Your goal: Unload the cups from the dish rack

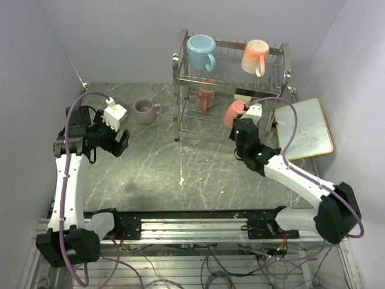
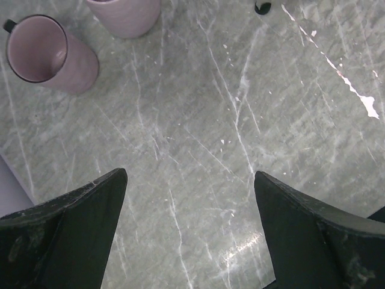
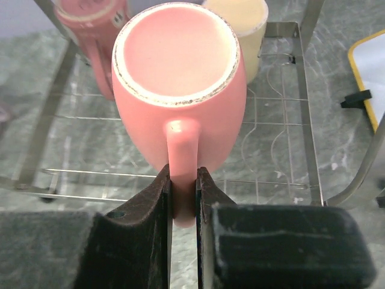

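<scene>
Grey veined tabletop (image 1: 156, 168) fills the scene, with pale walls behind. At the left, the left pincer (image 1: 114, 143) hangs over bare stone, its jaws spread wide with nothing between them. In its wrist view (image 2: 189, 174), a mauve mug (image 2: 51, 54) and a second mauve mug (image 2: 123, 12) stand near each other, ahead of it and to its left. Further right stands the chrome rack (image 1: 178, 96). A blue mug (image 1: 201, 51) and a peach mug (image 1: 255, 56) sit on its top tier. Below, a red-pink mug (image 3: 90, 30) and a pale yellow mug (image 3: 240, 24) sit beyond the right pincer (image 3: 183, 171). That pincer is clamped narrowly on the handle of a salmon mug (image 3: 180, 90) at the front of the lower tier, base facing the wrist camera. A whiteboard (image 1: 307, 129) lies just to its right.
</scene>
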